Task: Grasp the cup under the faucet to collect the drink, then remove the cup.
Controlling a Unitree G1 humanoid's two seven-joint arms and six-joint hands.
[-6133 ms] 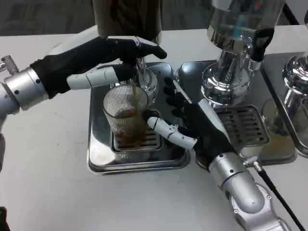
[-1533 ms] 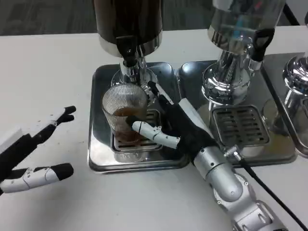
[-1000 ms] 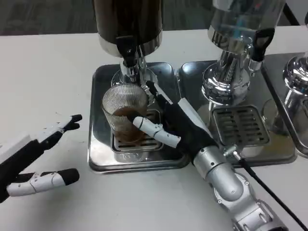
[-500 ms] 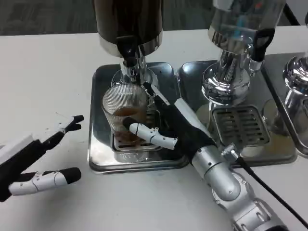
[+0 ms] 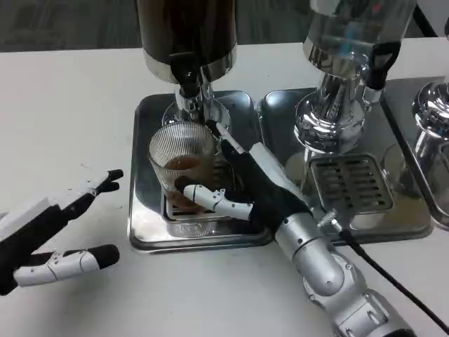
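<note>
ribbed clear glass cup (image 5: 182, 163) holds brown drink, upright.

Silver forearm (image 5: 330, 270), black cable, black-and-white robot hand (image 5: 256, 189).

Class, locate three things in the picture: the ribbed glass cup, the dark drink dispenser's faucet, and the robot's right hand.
ribbed glass cup (image 5: 175, 151), head view, on its ribbed inner wall.
faucet (image 5: 186, 83), head view, on its black tap lever.
right hand (image 5: 254, 191), head view, on its black palm beside the cup.
</note>
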